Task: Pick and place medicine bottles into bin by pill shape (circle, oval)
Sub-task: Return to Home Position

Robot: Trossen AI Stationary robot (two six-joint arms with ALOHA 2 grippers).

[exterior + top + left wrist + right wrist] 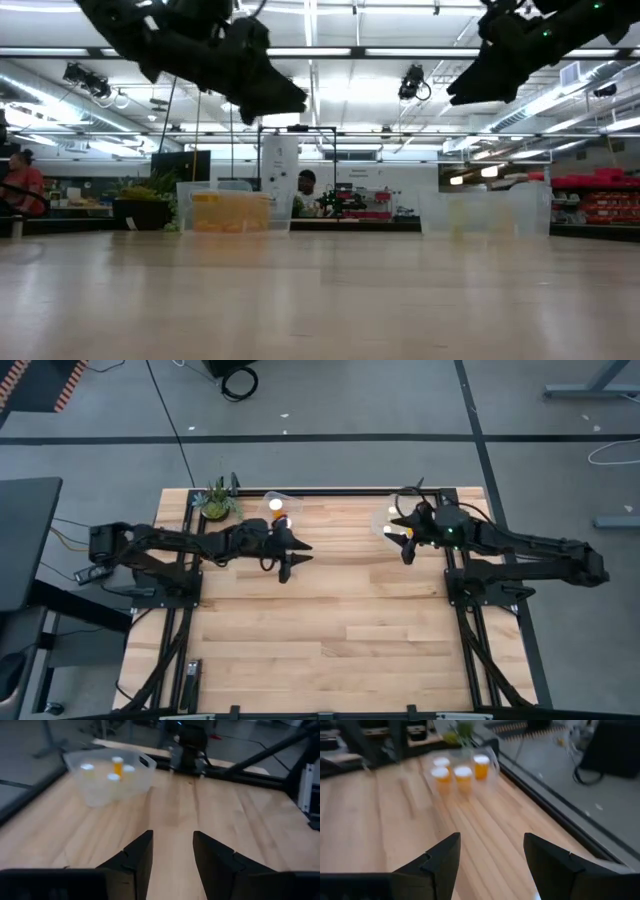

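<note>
Your wooden table (330, 630) shows no loose bottle in any view, so I judge the sorting done, with only the arms' return home left. The left bin (186, 210) and the right bin (530, 210) sit at the far edge, and the medicine bottles (463, 776) stand inside them. The left gripper (172, 835) and right gripper (491, 837) hover above the table, fingers spread, holding nothing.

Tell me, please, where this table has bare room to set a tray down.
The table is bare across its whole near half. A smaller gap lies between the left bin and the right bin. The far edge is crowded: the plant, both bins, and the left hand and right hand above.
</note>
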